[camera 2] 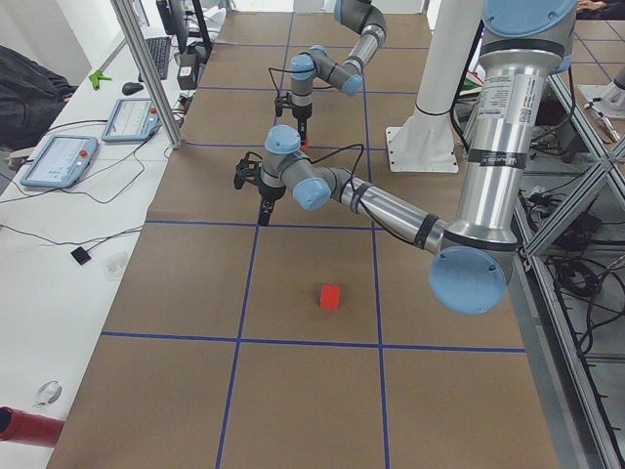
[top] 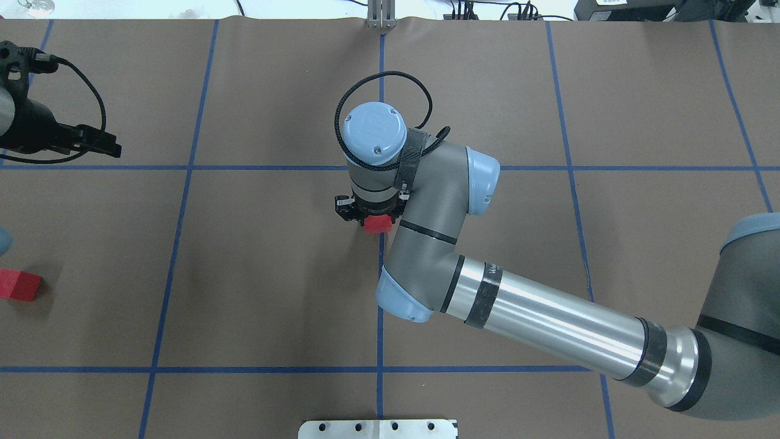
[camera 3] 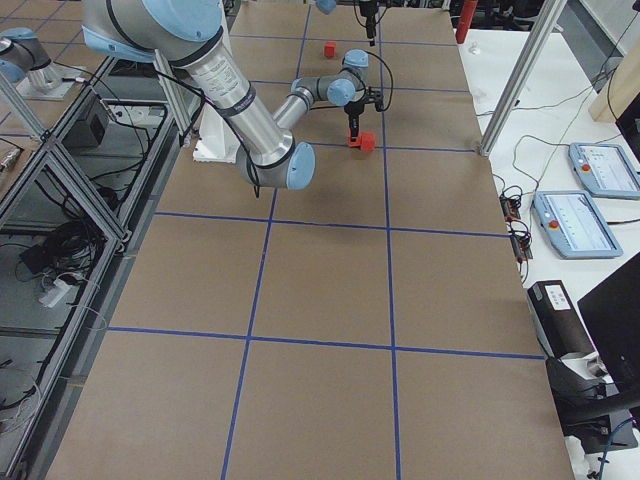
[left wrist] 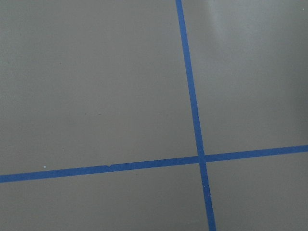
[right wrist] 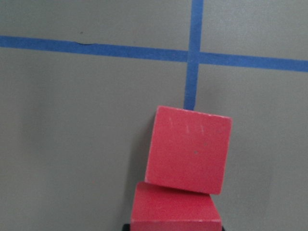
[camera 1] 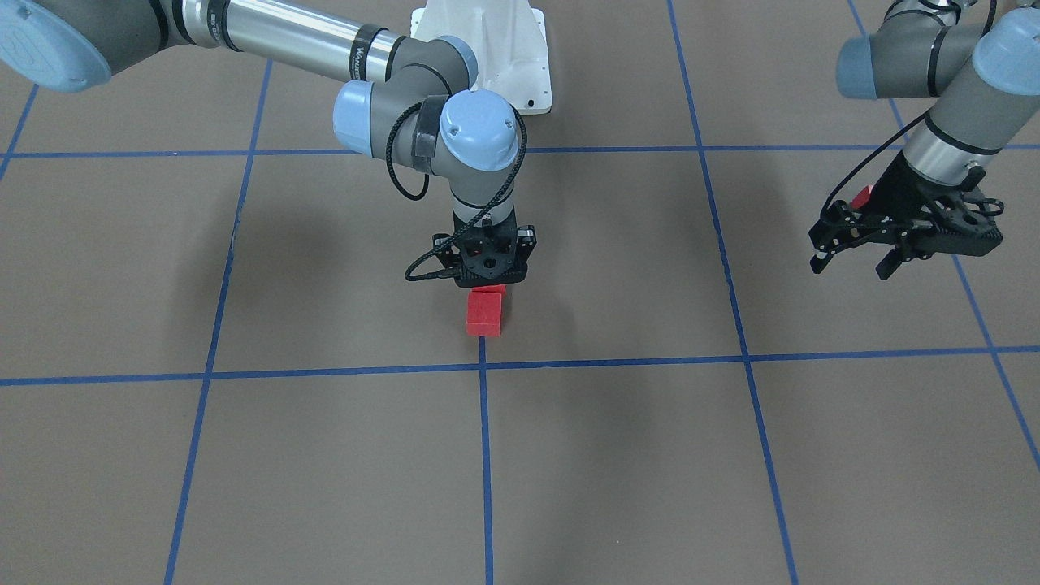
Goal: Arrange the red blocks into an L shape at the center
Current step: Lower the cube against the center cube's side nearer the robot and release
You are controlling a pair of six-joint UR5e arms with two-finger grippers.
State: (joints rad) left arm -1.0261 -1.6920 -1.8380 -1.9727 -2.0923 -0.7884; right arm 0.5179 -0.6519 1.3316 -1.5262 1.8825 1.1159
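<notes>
Two red blocks touch each other on the blue line just on the robot's side of the center (camera 1: 483, 366). The front one (camera 1: 484, 313) lies free, slightly turned. My right gripper (camera 1: 486, 284) stands upright over the other red block (right wrist: 175, 209) and is shut on it, low at the floor. The right wrist view shows both blocks below the center (right wrist: 192, 55). The third red block (top: 19, 285) lies alone far to the left. My left gripper (camera 1: 853, 264) hovers open and empty near it, fingers apart.
The white robot base plate (camera 1: 487, 49) sits behind the blocks. Benches with teach pendants (camera 2: 59, 161) and metal posts (camera 3: 520, 75) run along the far side of the grid. The right arm's forearm (top: 548, 317) spans the right half.
</notes>
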